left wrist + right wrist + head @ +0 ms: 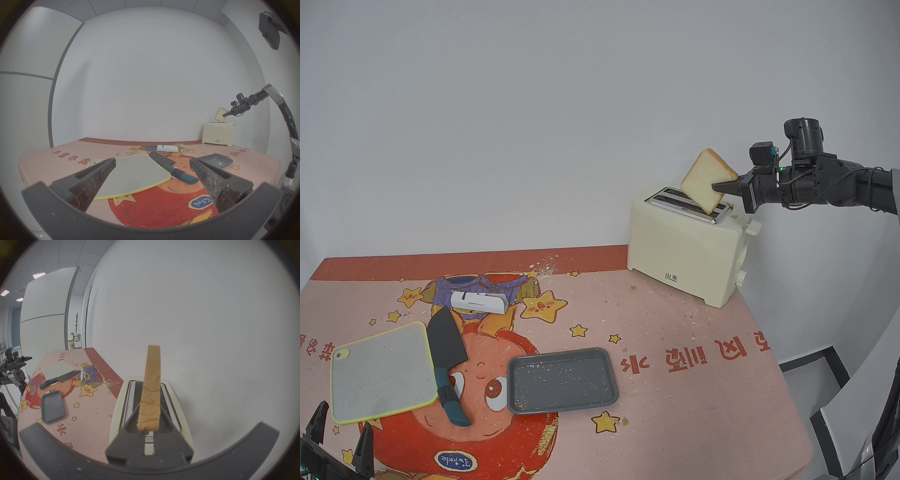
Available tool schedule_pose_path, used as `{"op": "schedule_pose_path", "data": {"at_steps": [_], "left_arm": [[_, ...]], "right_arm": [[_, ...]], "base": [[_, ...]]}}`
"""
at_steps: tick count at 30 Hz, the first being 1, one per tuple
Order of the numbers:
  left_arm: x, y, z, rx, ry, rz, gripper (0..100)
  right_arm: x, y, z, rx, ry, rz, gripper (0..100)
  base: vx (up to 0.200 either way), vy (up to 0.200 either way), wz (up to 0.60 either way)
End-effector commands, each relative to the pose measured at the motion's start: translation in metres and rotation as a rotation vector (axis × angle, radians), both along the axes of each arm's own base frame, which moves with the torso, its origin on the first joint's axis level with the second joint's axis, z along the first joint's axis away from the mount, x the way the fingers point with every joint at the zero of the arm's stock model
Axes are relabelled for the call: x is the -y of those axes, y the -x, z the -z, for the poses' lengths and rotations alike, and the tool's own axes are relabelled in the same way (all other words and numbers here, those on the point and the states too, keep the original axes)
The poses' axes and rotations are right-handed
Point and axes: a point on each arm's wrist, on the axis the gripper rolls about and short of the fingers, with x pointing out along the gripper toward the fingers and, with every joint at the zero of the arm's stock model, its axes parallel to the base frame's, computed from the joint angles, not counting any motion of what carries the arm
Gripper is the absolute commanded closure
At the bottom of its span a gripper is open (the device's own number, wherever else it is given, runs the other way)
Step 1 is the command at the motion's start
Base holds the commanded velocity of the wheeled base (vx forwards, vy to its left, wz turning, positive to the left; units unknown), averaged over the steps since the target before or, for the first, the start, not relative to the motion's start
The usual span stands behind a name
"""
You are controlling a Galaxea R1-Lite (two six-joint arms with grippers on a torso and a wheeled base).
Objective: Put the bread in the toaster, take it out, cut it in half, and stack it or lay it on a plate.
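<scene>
Against a white wall [487,125], the right tool [716,185] clamps the tilted bread [705,177], lower corner over the toaster [684,253] slot.

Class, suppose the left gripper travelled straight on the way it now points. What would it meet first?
Probably the cutting board, which lies directly ahead of the open left gripper. The gripper's height is unclear, so it might instead pass just above the board.

Table [687,400]: pink cartoon print, crumbs [550,265] near back edge.
Toaster [684,253]: back right corner.
Board [381,372]: front left.
Knife [447,359]: just right of board.
Tray [561,379]: centre front.
White box [479,302]: behind knife.
</scene>
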Motion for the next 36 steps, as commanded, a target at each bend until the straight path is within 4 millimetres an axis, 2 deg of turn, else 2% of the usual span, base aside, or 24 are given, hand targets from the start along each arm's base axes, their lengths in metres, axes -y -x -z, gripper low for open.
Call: {"op": "schedule_pose_path", "data": {"at_steps": [1, 8, 24, 36], "left_arm": [[0.000, -0.001, 0.005, -0.015, 0.000, 0.000, 0], [0.000, -0.001, 0.005, -0.015, 0.000, -0.001, 0], [0.000, -0.001, 0.005, -0.015, 0.000, -0.001, 0], [0.000, -0.001, 0.005, -0.015, 0.000, 0.000, 0]], "right_arm": [[-0.001, -0.002, 0.001, -0.001, 0.000, -0.001, 100], [0.000, -0.003, 0.002, -0.003, 0.003, -0.001, 100], [-0.006, -0.011, 0.022, -0.045, 0.011, -0.011, 100], [-0.009, -0.014, 0.026, -0.048, 0.013, -0.014, 100]], "base": [[0.000, 0.000, 0.00], [0.000, 0.000, 0.00], [0.000, 0.000, 0.00], [0.000, 0.000, 0.00]]}}
